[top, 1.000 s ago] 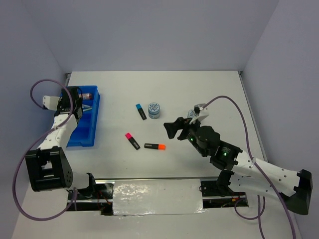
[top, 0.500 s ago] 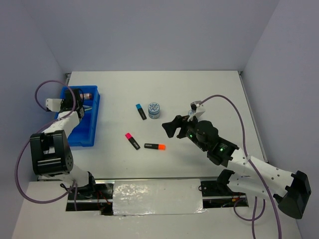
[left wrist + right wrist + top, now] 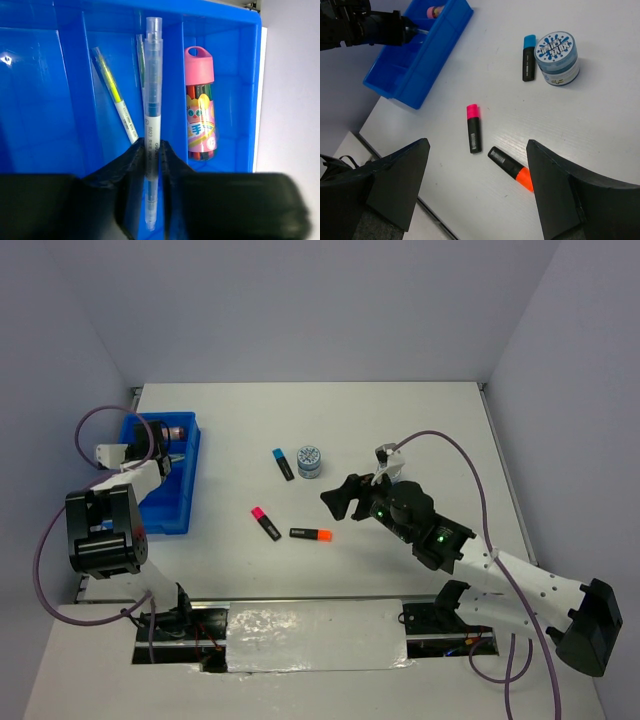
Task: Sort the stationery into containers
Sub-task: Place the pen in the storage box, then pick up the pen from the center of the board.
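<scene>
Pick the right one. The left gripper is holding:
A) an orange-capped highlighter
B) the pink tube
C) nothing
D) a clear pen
D: the left wrist view shows the left gripper shut on a clear pen over the tray, while the pink tube lies apart in its own compartment.
</scene>
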Motion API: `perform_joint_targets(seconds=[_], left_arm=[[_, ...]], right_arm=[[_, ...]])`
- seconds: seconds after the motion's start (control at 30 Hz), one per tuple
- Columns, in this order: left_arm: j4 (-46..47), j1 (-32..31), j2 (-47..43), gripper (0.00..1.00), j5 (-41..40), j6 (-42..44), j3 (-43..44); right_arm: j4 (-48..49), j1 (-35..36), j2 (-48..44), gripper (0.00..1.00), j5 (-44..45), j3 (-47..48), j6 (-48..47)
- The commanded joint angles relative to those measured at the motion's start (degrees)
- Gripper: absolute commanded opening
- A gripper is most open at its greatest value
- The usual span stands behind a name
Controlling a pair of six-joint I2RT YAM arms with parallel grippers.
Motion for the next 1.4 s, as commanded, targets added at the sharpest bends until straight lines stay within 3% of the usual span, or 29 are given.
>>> perform_joint_targets(seconds=[0.0, 0.1, 0.27, 0.4, 0.47, 0.53, 0.57, 0.63, 0.67, 0.73, 0.77, 0.8, 0.83, 1.03, 1.23, 1.37], left_arm=[[2.59, 0.49, 0.77, 0.31, -0.75, -1.0, 0.6], [3.73, 0.49, 0.86, 0.53, -0.31, -0.21, 0.25], [4.26, 0.84, 0.25, 0.56, 1.27, -0.03, -0.53], [5.05, 1.02, -2.38, 0.69, 3.02, 0.75, -1.42], [6.27, 0.93, -5.8, 0.73, 4.34, 5.12, -0.55], [6.29, -0.9, -8.71, 0.86, 6.19, 10.22, 1.38], [2.98, -2.39, -11.77, 0.99, 5.06, 15.38, 4.96], [-1.77, -7.47, -13.11, 0.99, 2.68, 21.91, 10.5], [-12.59, -9.42, -13.12, 0.99, 1.46, 25.42, 17.67], [-21.8, -16.25, -12.42, 0.99, -2.41, 28.87, 23.6], [-26.63, -18.64, -12.06, 0.99, -4.59, 28.01, 27.02], [-34.85, -23.89, -12.32, 0.99, -9.23, 26.35, 27.32], [-37.2, -26.64, -13.63, 0.99, -11.01, 22.68, 24.88], [-36.26, -44.4, -16.38, 0.99, -9.45, 5.52, 4.68], [-43.72, -51.88, -3.55, 0.99, -7.61, -0.38, 9.21], [-42.15, -52.94, -0.37, 0.99, -4.97, -0.91, 7.12]], right_arm=[[3.42, -0.36, -0.25, 0.86, -0.53, 0.83, -0.53], [3.5, -0.28, 0.19, 0.86, -0.61, 1.1, -0.62], [3.59, -0.36, 0.46, 0.86, -0.7, 1.1, -0.53], [3.85, -0.45, 0.72, 0.86, -0.7, 1.1, -0.53], [3.77, -0.36, 0.72, 0.86, -0.61, 1.1, -0.62], [3.51, -0.45, 0.72, 0.86, -0.53, 1.36, -1.23], [3.24, -0.37, 0.46, 0.86, 0.08, 1.54, -1.84], [1.31, -0.37, 0.02, 0.86, 1.4, 2.32, -2.29], [0.52, -0.54, -0.77, 0.87, 3.49, 2.42, -2.29], [-1.59, -0.8, -1.82, 0.93, 6.05, 2.33, -1.76], [-2.29, -0.89, -2.79, 0.94, 8.85, 2.42, -1.5], [-4.73, -1.24, -3.14, 0.95, 10.53, 3.2, -1.41], [-6.67, -1.42, -3.67, 1.0, 12.2, 3.82, -1.41], [-14.16, -2.74, -5.6, 1.0, 19.16, 6.02, -2.81], [-12.58, -3.44, -8.16, 1.0, 17.23, 3.56, -3.26], [-12.14, -3.53, -7.54, 1.0, 15.47, 3.38, -3.34]])
